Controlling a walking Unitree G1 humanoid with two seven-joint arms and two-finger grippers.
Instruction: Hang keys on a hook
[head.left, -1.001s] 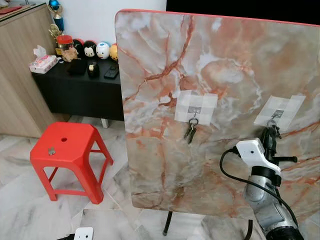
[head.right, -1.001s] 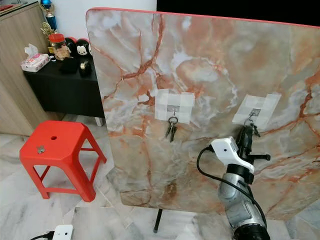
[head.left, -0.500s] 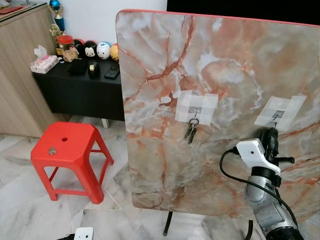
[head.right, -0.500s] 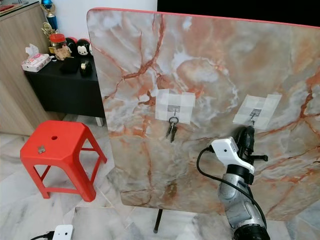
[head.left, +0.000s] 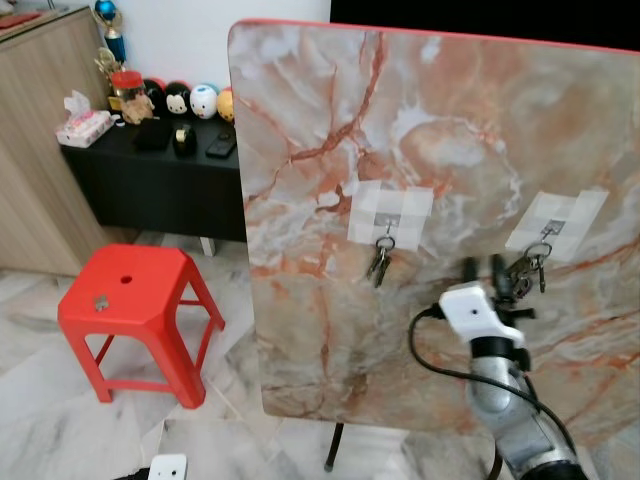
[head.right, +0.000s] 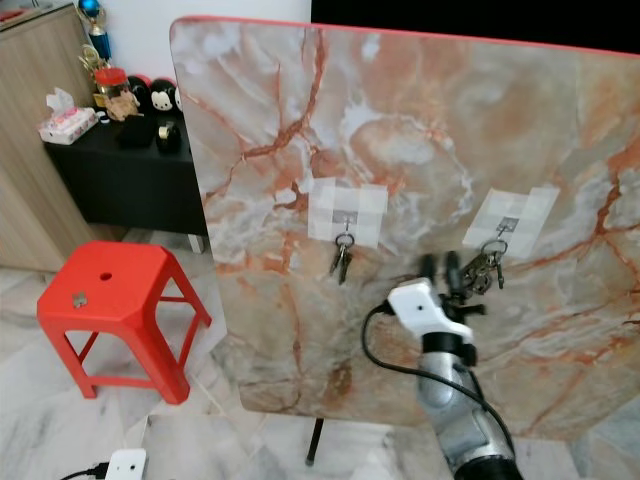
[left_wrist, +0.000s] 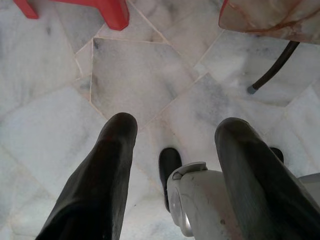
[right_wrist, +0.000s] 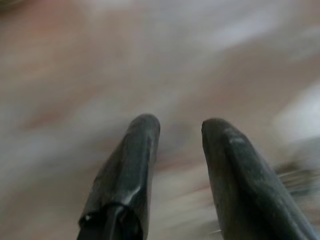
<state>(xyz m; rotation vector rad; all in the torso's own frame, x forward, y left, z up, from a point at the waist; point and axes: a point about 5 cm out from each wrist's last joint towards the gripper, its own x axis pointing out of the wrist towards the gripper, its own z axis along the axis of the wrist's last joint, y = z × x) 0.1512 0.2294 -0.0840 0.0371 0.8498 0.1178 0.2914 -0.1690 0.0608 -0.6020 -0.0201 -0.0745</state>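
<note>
Marbled board (head.left: 440, 150) carrying keys (head.left: 527, 270) on right hook (head.left: 546, 232), right gripper (head.left: 483, 268) spreading beside them, risking snagging the bunch off

Right gripper (head.left: 483, 268) now off the hung keys (head.left: 527, 271) (fingers parted).

Motion blur smears the marbled board (right_wrist: 75, 60) behind the right pincer (right_wrist: 180, 131); the keys (right_wrist: 300, 175) are a streak, cut by the frame's edge.
</note>
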